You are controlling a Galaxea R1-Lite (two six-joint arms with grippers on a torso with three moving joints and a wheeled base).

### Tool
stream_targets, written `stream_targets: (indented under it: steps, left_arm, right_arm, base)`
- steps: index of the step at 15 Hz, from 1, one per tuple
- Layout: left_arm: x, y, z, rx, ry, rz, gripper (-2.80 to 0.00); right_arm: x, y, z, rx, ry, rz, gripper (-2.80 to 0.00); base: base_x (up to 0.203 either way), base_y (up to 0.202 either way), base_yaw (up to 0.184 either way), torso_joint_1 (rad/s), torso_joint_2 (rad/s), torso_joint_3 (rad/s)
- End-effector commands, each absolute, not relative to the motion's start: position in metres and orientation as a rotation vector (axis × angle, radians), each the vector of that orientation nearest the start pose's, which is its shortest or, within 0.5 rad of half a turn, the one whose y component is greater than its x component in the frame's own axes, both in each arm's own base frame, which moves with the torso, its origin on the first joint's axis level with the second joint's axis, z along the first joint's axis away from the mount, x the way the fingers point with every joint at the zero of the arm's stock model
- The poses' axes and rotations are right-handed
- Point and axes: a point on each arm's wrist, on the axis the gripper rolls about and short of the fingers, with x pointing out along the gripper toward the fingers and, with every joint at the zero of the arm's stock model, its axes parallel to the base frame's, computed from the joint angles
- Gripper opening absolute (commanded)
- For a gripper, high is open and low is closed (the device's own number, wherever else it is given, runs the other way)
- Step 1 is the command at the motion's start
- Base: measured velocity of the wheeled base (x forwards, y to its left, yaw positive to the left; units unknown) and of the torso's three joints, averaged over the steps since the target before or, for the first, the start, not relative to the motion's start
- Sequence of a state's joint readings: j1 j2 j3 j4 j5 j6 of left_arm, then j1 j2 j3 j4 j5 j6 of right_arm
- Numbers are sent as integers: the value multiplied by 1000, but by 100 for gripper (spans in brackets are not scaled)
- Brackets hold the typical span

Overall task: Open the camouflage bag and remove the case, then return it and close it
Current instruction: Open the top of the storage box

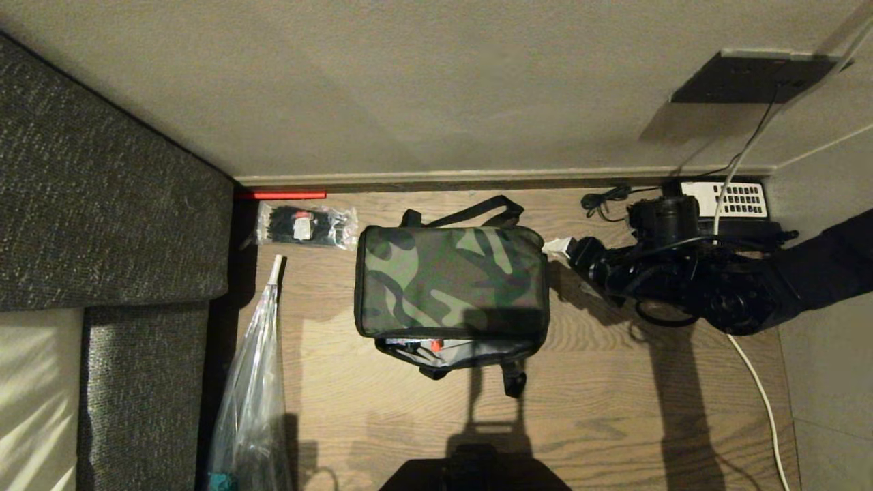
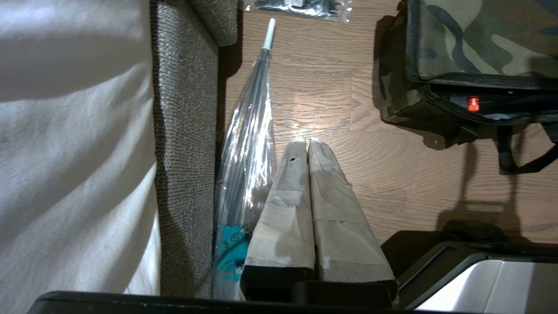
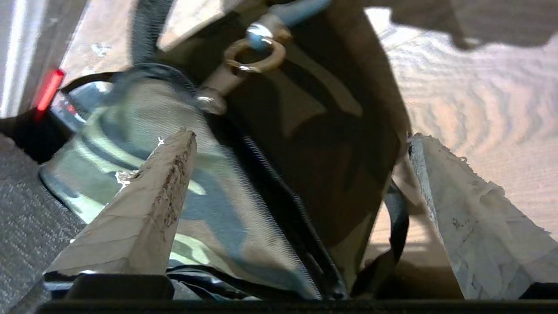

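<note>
Camouflage bag (image 1: pixel 451 281) sits mid-floor before you, lid down, a red spot showing in its near gap. Your wood floor (image 1: pixel 614 409) meets a beige wall. Right gripper (image 1: pixel 569 254) fingers spread beside its right end; left gripper (image 2: pixel 307 150) fingers pressed together.

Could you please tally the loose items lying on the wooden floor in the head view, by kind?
Boxy green, brown and black camouflage fabric bag: 1
Clear plastic packet of black ties: 1
Long clear plastic-wrapped umbrella: 1
Black desk phone with white keypad: 1
Total: 4
</note>
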State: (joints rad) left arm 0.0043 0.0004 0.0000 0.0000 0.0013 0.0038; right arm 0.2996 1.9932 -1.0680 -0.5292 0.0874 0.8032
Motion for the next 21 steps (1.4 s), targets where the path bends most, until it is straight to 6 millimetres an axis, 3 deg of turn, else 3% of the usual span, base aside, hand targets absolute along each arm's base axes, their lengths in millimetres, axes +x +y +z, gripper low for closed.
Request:
stream_targets:
  steps: [1,3,7,10,12,16,19,21]
  left_arm:
    - [-23,0,75,4,1,6,-280]
    - [-23,0,75,5,3,6,-280]
    - [-23,0,75,5,2,6,-280]
    - [-23,0,75,3,0,6,-280]
    - [-23,0,75,3,2,6,-280]
    - [-23,0,75,3,1,6,-280]
    - [-23,0,75,3,1,6,-280]
    - [-23,0,75,4,1,6,-280]
  right_arm:
    - [366,115,142,692,510,224,0]
    - [367,114,142,620,502,251,0]
    - [372,111,150,653,449,307,0]
    - [364,103,137,641,536,348,0]
    - [366,103,143,649,525,345,0]
    - [391,110,163,1079,530,288,0]
    - [410,114,147,1141,566,247,0]
    - [421,117,153,1207,536,250,0]
  base:
    - [0,0,0,0,0,0]
    - [0,0,0,0,0,0]
    - [0,0,0,0,0,0]
    - [0,0,0,0,0,0]
    - [0,0,0,0,0,0]
    - [0,0,0,0,0,0]
    - [0,0,0,0,0,0]
    - [0,0,0,0,0,0]
